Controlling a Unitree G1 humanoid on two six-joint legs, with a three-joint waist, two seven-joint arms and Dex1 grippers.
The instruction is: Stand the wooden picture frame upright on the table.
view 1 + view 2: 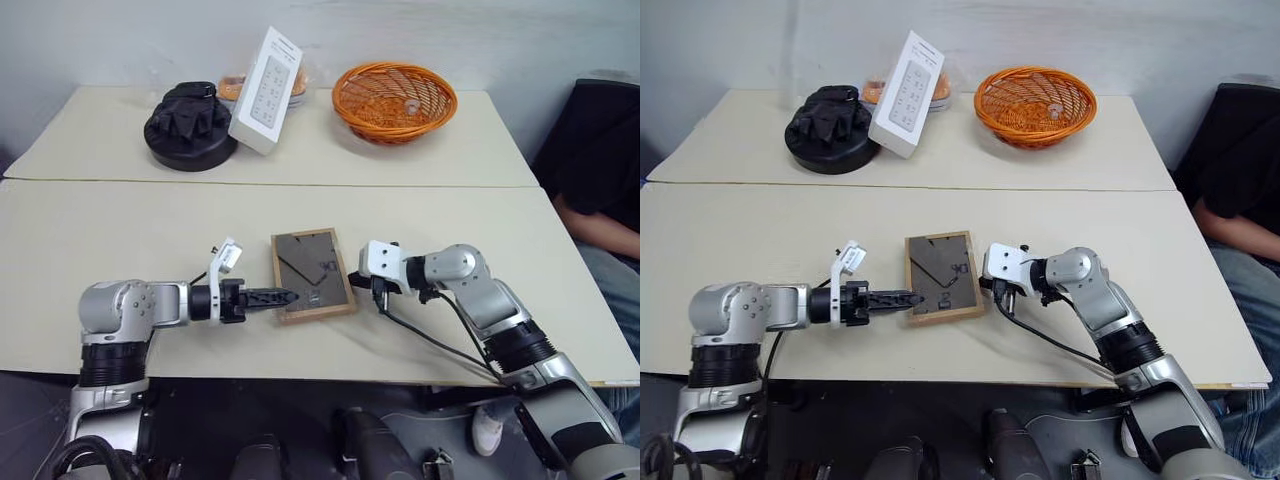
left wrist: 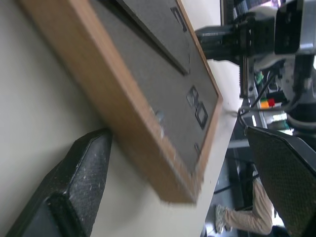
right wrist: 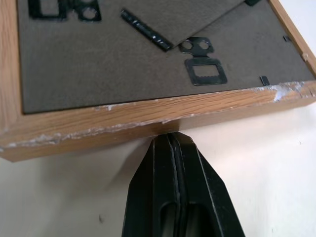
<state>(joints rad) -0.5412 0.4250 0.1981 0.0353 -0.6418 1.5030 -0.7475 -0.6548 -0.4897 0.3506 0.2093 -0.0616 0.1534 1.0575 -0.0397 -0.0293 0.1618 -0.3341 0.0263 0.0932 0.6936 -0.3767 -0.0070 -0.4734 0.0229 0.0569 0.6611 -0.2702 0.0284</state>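
Observation:
The wooden picture frame [image 1: 312, 272] lies flat on the table [image 1: 120, 230] near its front edge, dark grey back and folded easel stand facing up. My left gripper [image 1: 285, 297] reaches in from the left at the frame's near left corner. It is open: its fingers [image 2: 74, 187] stand wide apart in the left wrist view, with the frame's corner [image 2: 182, 187] between them. My right gripper [image 1: 353, 281] comes from the right, shut, with its closed tips [image 3: 173, 140] against the frame's wooden right edge [image 3: 148, 118].
On the far table section stand a tilted white box with buttons [image 1: 266, 90], a black round object with dark gloves on it [image 1: 190, 125] and an orange basket [image 1: 394, 100]. A person in dark clothes [image 1: 600, 190] sits at the right. A black cable [image 1: 430, 340] trails from my right wrist.

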